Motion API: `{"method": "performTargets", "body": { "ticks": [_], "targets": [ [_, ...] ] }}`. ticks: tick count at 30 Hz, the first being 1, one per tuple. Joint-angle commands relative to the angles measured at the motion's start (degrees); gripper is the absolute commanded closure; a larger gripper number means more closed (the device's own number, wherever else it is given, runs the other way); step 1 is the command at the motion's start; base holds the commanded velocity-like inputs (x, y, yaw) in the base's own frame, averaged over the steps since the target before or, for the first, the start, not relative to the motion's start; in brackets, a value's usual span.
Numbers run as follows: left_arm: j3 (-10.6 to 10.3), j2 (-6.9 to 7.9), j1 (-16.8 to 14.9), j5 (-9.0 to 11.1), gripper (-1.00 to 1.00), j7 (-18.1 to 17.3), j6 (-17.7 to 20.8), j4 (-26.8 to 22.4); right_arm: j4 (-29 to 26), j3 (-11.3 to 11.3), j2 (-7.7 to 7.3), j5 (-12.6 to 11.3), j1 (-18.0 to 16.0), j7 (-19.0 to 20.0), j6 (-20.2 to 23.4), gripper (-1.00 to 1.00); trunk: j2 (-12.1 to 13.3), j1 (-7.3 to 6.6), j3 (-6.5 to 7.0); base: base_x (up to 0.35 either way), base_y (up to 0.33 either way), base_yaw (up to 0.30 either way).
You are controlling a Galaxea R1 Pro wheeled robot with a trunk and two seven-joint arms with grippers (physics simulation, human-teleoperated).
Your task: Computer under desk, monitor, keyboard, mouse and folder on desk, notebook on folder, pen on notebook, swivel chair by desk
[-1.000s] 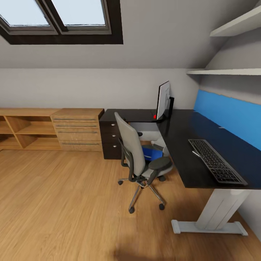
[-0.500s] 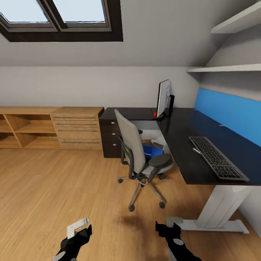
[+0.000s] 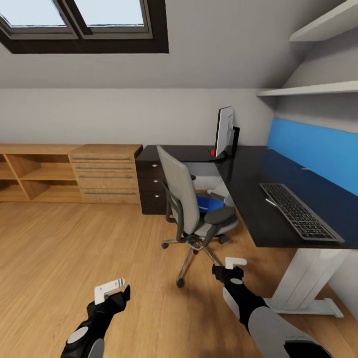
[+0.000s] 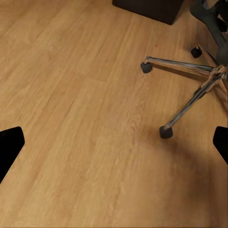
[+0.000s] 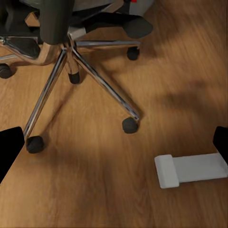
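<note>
**A:** What are my two pincers doing?

**B:** In the head view the left gripper sits at the lower left and the right gripper at lower centre, both over bare floor. Each wrist view shows its dark fingertips at opposite edges of the picture, so I read both pincers as spread wide. Neither holds or touches anything.

**A:** Where are the task's things?

**B:** The swivel chair stands mid-frame, just beside the desk. It has a grey padded back, dark armrests and a chrome five-spoke base on black casters. The left wrist view catches that shiny base at its upper right. The folder, flat and bright blue, lies on the chair's seat.

**A:** And the desk?

**B:** It has a glossy black top, running from centre to the right edge, on a white leg with a flat foot. A slim dark keyboard lies on it at the right. The monitor stands upright at the far end, seen nearly edge-on, with something small and red at its base; I cannot tell what.

**A:** Any containers?

**B:** A dark drawer unit stands left of the desk, drawers closed. Beside it is a light wooden cabinet with drawers and open shelves. The wooden plank floor has a warm grain.
</note>
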Motion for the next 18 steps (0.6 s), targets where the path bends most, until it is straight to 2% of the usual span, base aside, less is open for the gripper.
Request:
{"method": "performTargets", "body": {
  "ticks": [1, 4, 12, 18],
  "targets": [
    [-0.1, 0.33, 0.0, 0.7, -1.00, 0.5, 0.1, -0.5, 0.1, -0.2, 0.05, 0.2, -0.1, -0.1, -0.2, -1.00, -0.4, 0.22, -0.23, 0.000, 0.000, 0.000],
    [-0.2, 1.30, 0.0, 0.7, -1.00, 0.6, 0.1, -1.8, 0.0, -0.2, 0.15, 0.1, -0.1, -0.2, -1.1, -1.00, -1.6, 0.88, -0.77, 0.000, 0.000, 0.000],
    [-0.3, 1.33, 0.0, 0.8, -1.00, 0.6, 0.1, -1.9, -0.1, -0.2, 0.19, 0.1, -0.1, -0.1, -4.0, -1.00, -4.8, 2.64, -2.20, 0.000, 0.000, 0.000],
    [-0.3, 1.30, 0.0, 0.8, -1.00, 0.6, 0.3, -1.9, -0.1, -0.1, 0.54, 0.1, -0.1, 0.1, -4.5, -1.00, -7.3, 3.96, -3.28, 0.000, 0.000, 0.000]
  ]
}}
